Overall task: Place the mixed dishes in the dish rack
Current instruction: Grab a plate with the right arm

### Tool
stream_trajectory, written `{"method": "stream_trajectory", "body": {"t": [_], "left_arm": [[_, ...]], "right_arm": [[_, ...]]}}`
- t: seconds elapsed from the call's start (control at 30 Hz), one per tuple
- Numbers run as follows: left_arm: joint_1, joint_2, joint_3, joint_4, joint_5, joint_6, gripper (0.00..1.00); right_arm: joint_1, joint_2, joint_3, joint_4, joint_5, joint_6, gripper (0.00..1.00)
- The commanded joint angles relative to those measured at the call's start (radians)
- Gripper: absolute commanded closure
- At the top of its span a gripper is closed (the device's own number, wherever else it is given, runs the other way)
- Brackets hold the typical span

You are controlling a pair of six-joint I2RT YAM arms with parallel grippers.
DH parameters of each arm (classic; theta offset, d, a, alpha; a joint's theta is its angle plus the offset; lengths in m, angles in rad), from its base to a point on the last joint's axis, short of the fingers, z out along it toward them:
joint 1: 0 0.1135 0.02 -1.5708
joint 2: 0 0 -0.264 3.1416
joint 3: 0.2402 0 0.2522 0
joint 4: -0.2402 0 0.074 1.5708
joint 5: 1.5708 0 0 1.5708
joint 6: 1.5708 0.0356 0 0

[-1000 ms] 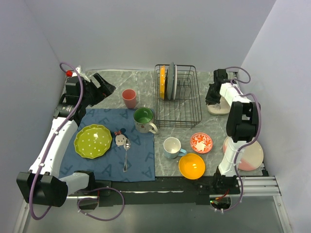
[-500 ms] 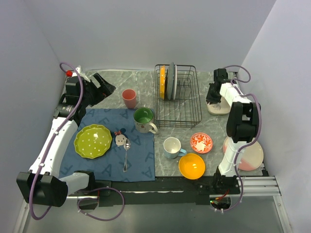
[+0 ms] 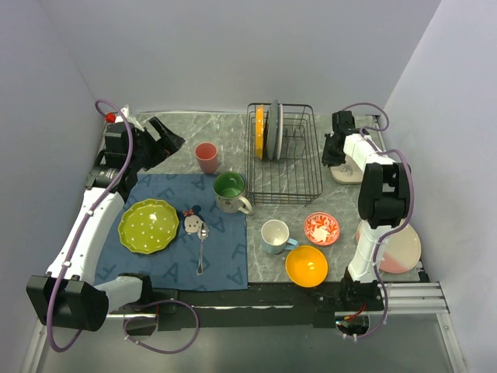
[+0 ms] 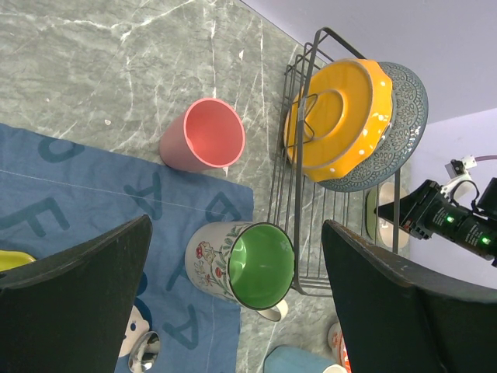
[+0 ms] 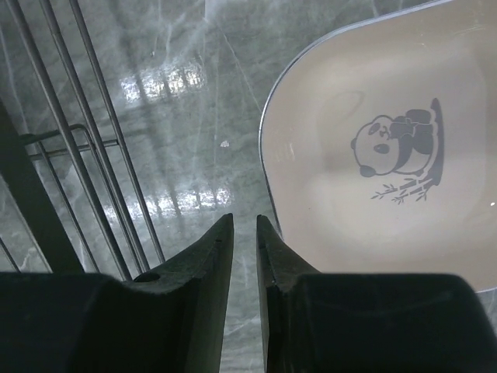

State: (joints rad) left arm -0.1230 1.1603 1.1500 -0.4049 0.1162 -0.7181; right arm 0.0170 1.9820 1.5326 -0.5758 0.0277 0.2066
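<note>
The black wire dish rack (image 3: pixel 299 167), at the counter's (image 3: pixel 225 128) back, holds an orange scalloped plate (image 3: pixel 259 132) and a grey patterned plate (image 3: pixel 273 128) upright in its left slots. Beside it sits an empty cream panda bowl (image 5: pixel 373 155), with the right hand (image 5: pixel 245 221) at its rim, fingers barely parted, grasping nothing. The left hand (image 3: pixel 165 140) is released wide.

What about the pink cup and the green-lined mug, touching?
Apart. The left wrist view shows blue cloth between pink cup and mug.
</note>
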Motion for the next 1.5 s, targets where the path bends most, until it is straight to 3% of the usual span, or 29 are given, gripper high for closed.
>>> {"method": "stream_trajectory", "body": {"t": [0.0,0.73,1.37,1.47], "left_arm": [[0.005,-0.022,0.005,0.023,-0.004,0.009,0.03],[0.005,-0.013,0.010,0.024,-0.003,0.012,0.03],[0.006,-0.017,-0.001,0.021,-0.007,0.016,0.03],[0.006,-0.017,0.001,0.021,-0.007,0.017,0.03]], "right_arm": [[0.001,0.011,0.018,0.025,0.040,-0.007,0.76],[-0.002,-0.064,-0.006,0.039,0.129,0.010,0.76],[-0.008,0.038,0.015,0.033,0.081,0.014,0.77],[-0.009,0.032,0.012,0.036,0.083,0.017,0.82]]}}
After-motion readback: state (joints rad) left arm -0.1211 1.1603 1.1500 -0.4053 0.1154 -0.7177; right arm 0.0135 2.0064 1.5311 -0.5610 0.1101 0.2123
